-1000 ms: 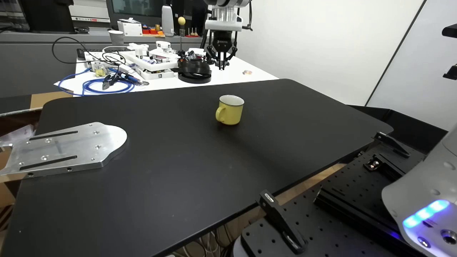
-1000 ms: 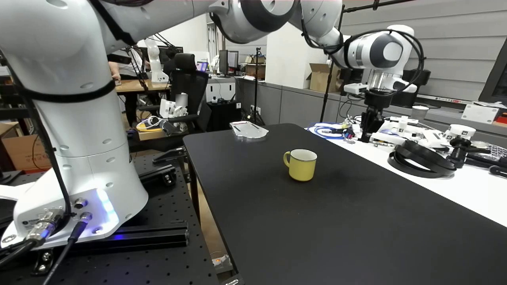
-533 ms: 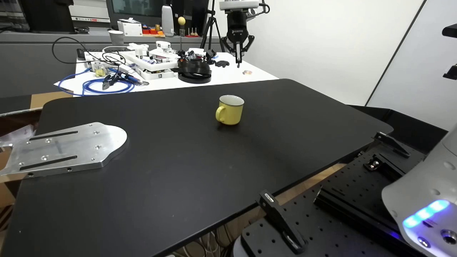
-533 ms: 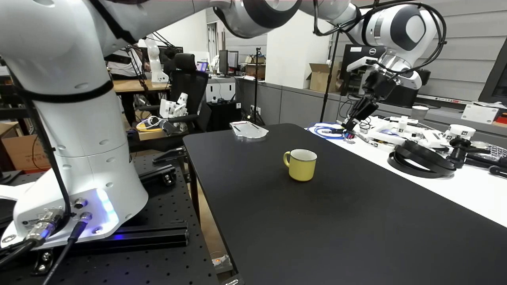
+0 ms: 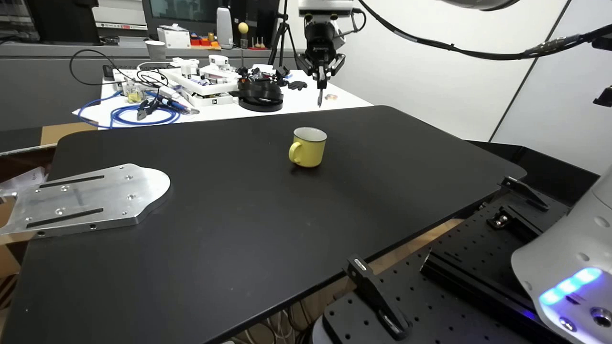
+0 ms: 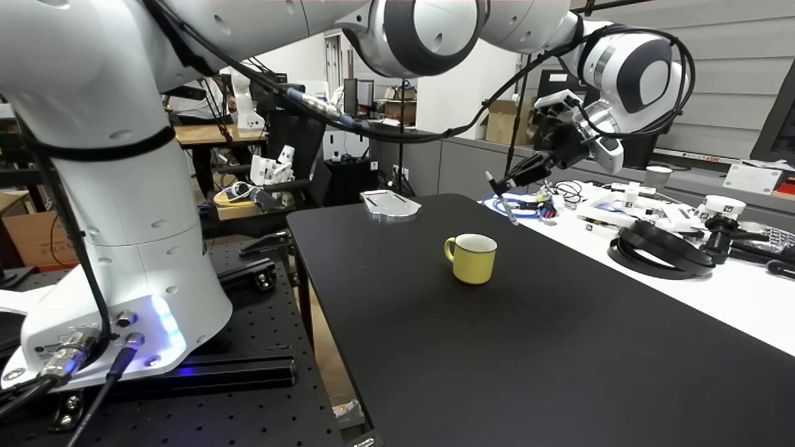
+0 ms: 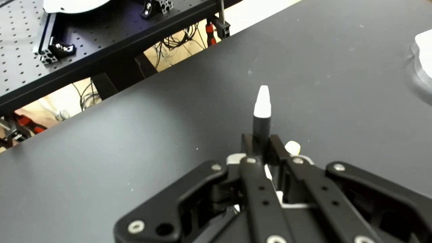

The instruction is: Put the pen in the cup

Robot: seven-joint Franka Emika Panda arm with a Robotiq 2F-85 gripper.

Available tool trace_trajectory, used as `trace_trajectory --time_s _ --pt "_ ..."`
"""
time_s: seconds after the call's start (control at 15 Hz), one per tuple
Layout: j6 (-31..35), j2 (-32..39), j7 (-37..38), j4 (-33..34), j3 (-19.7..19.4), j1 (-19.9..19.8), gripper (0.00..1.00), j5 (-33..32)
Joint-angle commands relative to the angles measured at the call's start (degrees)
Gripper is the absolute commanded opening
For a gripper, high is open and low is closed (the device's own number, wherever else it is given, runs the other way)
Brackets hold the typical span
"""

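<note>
1. In an exterior view we see a matte black tabletop point(image 5: 229, 267) with rounded corners. At the left lies a silvery metal plate point(image 5: 95, 190), rounded at its right end and pierced by two narrow slots and small holes. Just above centre the cup point(image 5: 311, 153) stands upright: yellow, squat, round and dark-rimmed, with a pale inside and its handle at left. At the top the black, jointed gripper point(image 5: 322, 85) grasps the pen point(image 5: 320, 98), whose slim lower end points down.

2. In an exterior view the smooth white-and-grey arm point(image 6: 438, 28) arches across the top, a black cable point(image 6: 407, 136) sagging beneath it. At the right, broad black loops point(image 6: 674, 245) lie on a white table point(image 6: 745, 304). We find the cup upright, right of centre; the pen slants in the air above it, well apart.

3. In the wrist view the gripper's black links, dotted with pale screw heads, rise from the bottom edge. Its fingertips are clenched on the pen's dark barrel, and we see the smooth white end tapering to a blunt tip, right of centre.
</note>
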Motion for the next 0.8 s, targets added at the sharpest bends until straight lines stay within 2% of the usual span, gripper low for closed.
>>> trace_trajectory --time_s 0.0,0.4,0.73 --pt "-4.78 3.33 5.55 5.03 2.59 -1.45 0.03 4.84" --pt "-8.18 4.41 9.42 5.73 3.84 -2.4 0.03 8.44" --pt "-7.77 6.28 11.32 5.32 4.47 -3.09 0.03 10.47"
